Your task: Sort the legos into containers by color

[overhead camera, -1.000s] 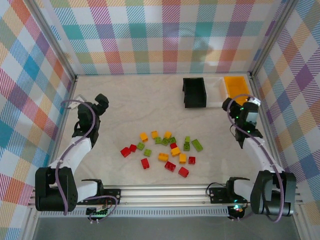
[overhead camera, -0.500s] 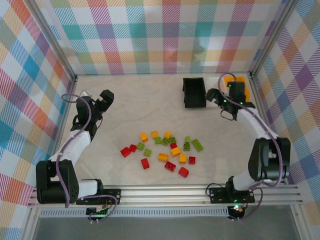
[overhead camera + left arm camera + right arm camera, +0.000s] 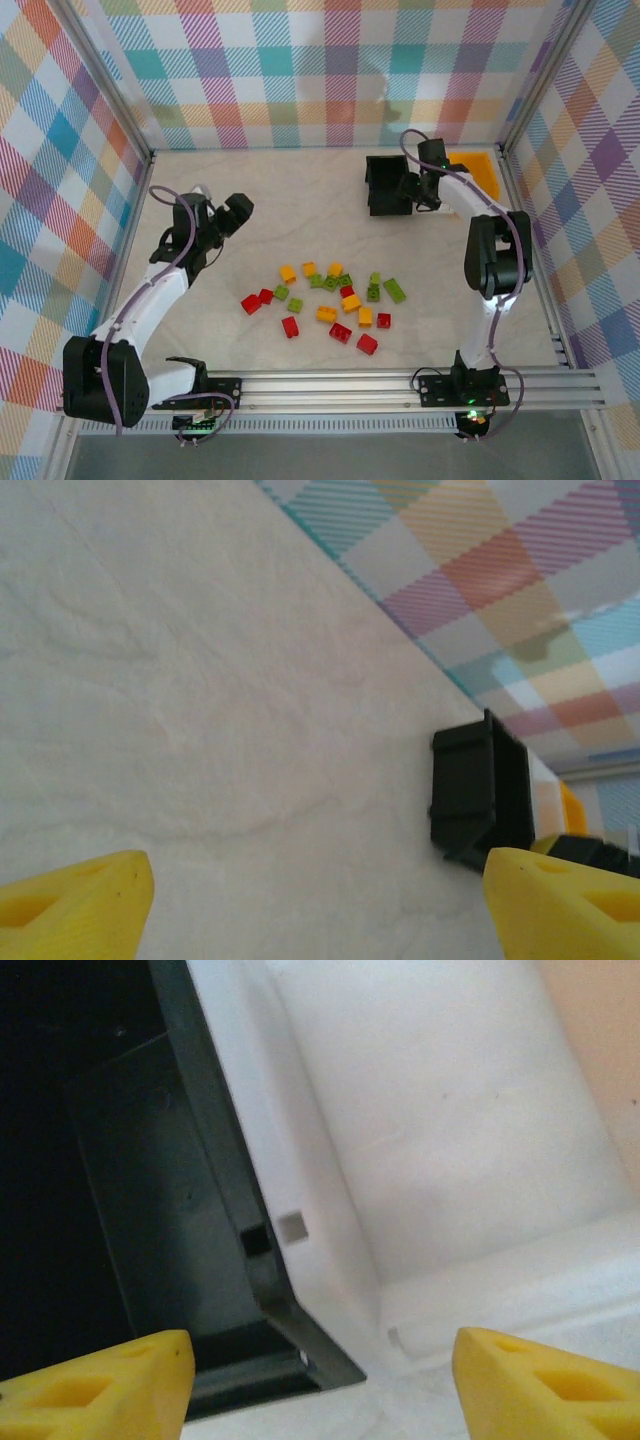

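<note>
The legos [image 3: 330, 298], red, yellow-orange and lime green, lie scattered on the cloth in the middle of the table. At the back right stand the containers: a black bin, a white bin and an orange bin [image 3: 476, 170]. The right arm covers most of the white bin [image 3: 440, 1110]. My right gripper [image 3: 414, 186] is open with its yellow fingertips [image 3: 100, 1385] straddling the touching near corners of the black bin [image 3: 130, 1210] and the white one, holding nothing. My left gripper [image 3: 238, 209] is open over bare cloth to the left of the legos. Its view looks toward the black bin [image 3: 480, 790].
Checkered walls close in the table at the back and both sides. A metal rail [image 3: 330, 385] with the arm bases runs along the near edge. Bare cloth lies between the left gripper and the bins.
My right arm has swung from the right side back and left to the bins. My left gripper has moved right, toward the middle of the table.
</note>
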